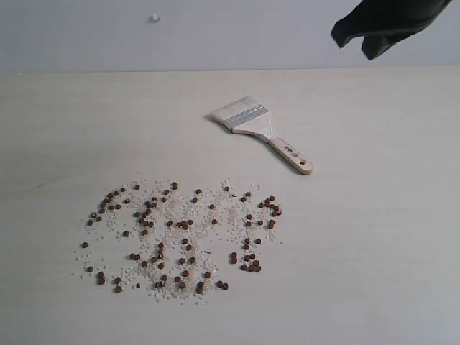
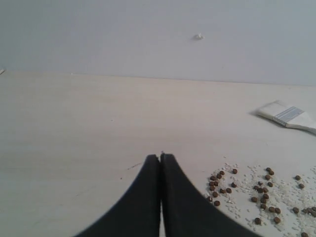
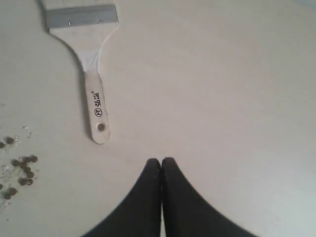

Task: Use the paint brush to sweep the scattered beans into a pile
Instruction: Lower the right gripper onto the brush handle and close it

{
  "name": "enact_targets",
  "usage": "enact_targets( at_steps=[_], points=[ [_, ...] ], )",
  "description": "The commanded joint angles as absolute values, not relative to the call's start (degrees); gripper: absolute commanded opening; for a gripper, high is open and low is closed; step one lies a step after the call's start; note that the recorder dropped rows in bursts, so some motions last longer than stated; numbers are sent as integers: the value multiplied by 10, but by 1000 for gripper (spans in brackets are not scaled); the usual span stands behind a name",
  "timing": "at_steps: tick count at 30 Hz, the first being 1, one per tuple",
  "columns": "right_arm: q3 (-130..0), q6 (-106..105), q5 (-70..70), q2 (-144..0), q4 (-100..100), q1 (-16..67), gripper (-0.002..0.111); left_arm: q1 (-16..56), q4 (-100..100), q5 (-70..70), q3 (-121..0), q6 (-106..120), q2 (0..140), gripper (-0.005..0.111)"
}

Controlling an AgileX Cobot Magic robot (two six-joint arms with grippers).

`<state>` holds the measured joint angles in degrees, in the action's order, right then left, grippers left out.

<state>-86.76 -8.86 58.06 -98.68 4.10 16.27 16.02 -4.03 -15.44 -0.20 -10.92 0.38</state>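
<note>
Paint brush [image 1: 260,128] lies flat and loose on the tabletop [image 1: 374,237]. Its bristles point toward the far wall and the holed handle end points toward my right claw [image 3: 160,161], which suits a pickup from that side. Right claw pinched fully closed, empty, hanging near the handle. Left claw [image 2: 160,157] also closed on nothing, beside the edge of the scatter. Beans [image 1: 184,225] spread wide among white grains [image 1: 215,208], apart from the brush. No pile yet. My judgement: right claw must open over the handle first.

Table [image 1: 374,251]: paint brush [image 1: 262,133], scattered beans [image 1: 185,225]
</note>
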Motion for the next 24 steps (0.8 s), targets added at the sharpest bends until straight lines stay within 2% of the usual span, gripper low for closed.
enact_targets(
  at_steps=[1,4,6,7,10,17,24],
  points=[
    [-948,-104,611,-1100,44,164,0,159,-43,-154,0,-106,0,0],
    [-1023,-149,628,-1200,13,164,2,159,-43,-154,0,-106,0,0],
    [-1072,-197,632,-1257,-38,164,14,159,-43,-154,0,-106,0,0],
    [-1105,-215,637,-1288,-75,164,28,159,-43,-154,0,-106,0,0],
    [-1183,-216,696,-1355,-108,166,52,159,-43,-154,0,-106,0,0],
    [-1262,-213,700,-1421,-98,166,53,159,-43,-154,0,-106,0,0],
    [-1266,-199,700,-1427,-67,201,53,159,-43,-154,0,-106,0,0]
  ],
)
